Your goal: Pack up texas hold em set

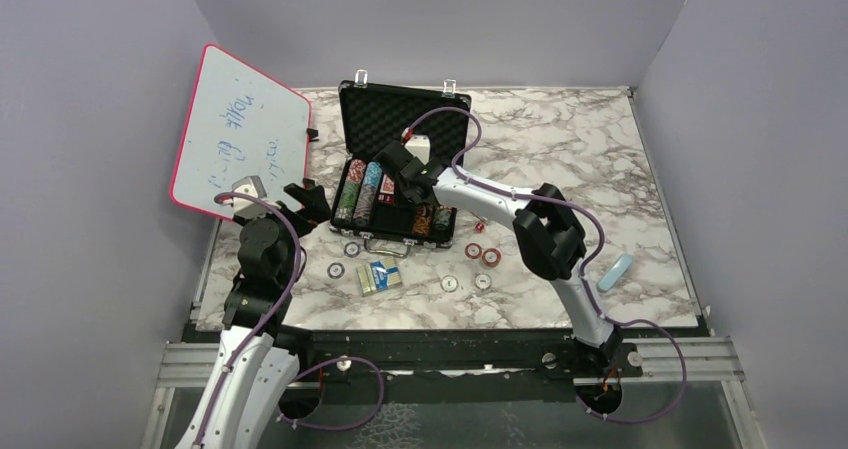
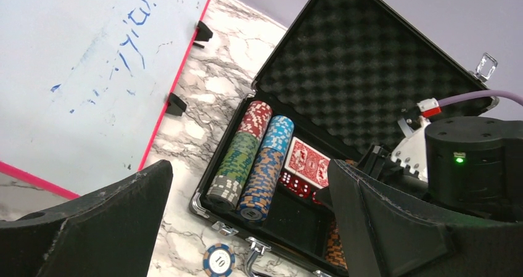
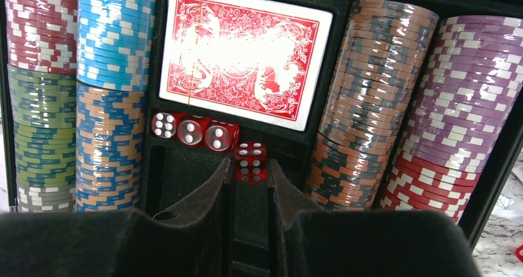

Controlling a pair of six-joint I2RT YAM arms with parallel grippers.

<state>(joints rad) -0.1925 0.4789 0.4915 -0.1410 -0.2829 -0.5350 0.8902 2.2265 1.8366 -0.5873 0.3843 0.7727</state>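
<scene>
Texas hold em set's black rectangular briefcase [image 1: 400, 119] stands open on the white marble-patterned table [image 1: 600, 149], its foam-lined lid upright at the far side. In the base, 4 columns of striped poker chips lie on their sides. At the left is a red, green and grey column [image 3: 40, 92], and beside it a blue and orange column [image 3: 111, 92]. At the right are a brown and grey column [image 3: 364, 92] and a purple and red column [image 3: 444, 123].

The middle compartment between them holds a red-backed card deck [image 3: 243, 55]. On its near side, 3 red translucent dice [image 3: 191, 131] sit in a row, touching. The right gripper [image 3: 250, 169] reaches into this compartment, its fingers pinched on a 4th red die [image 3: 250, 157] just beside that row. The left gripper [image 1: 306, 201] hovers just left of the case, spread wide and holding nothing.

On the table in front of the case lie a flat yellowish pack with a blue-and-white label, several loose chips [image 1: 449, 283] and 2 red round pieces [image 1: 491, 257]. A pink-framed whiteboard [image 1: 240, 134] leans at the left.
</scene>
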